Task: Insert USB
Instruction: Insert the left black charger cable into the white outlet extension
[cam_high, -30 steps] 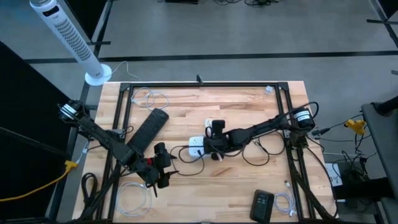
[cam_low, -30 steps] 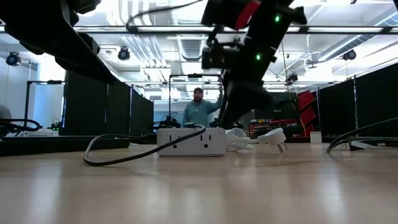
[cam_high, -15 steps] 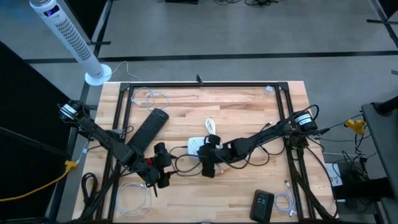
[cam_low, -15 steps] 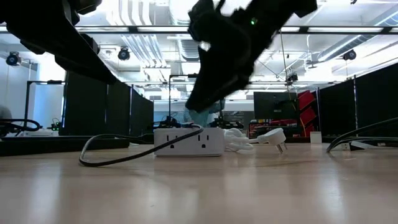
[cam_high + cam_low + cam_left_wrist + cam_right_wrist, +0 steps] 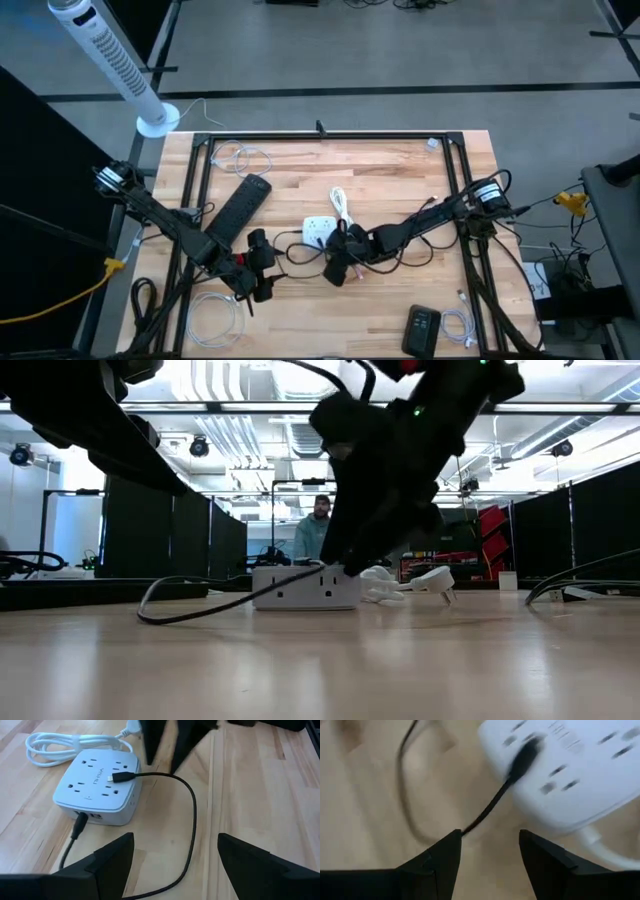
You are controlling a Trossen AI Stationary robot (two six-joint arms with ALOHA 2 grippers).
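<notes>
A white power strip (image 5: 318,232) lies flat on the wooden table; its white cord (image 5: 75,742) is coiled beside it. One black plug (image 5: 80,826) sticks into a port on its side face. A second black USB plug (image 5: 120,776) lies loose on its top, and its black cable (image 5: 192,820) loops across the wood. My right gripper (image 5: 335,268) is open and low at the strip's near side, with its fingertips (image 5: 150,750) just above that cable. My left gripper (image 5: 258,268) is open and waits to the strip's left.
A long black power bar (image 5: 240,208) lies left of the strip. A black device (image 5: 422,330) sits near the near edge. Thin white cables (image 5: 240,158) coil by the frame rails (image 5: 205,180). A person (image 5: 318,530) stands in the room beyond the table.
My right gripper has moved from above the strip's far side toward the table's near edge and come down beside the strip. The black cable's loop has shifted on the wood. The strip has stayed where it was.
</notes>
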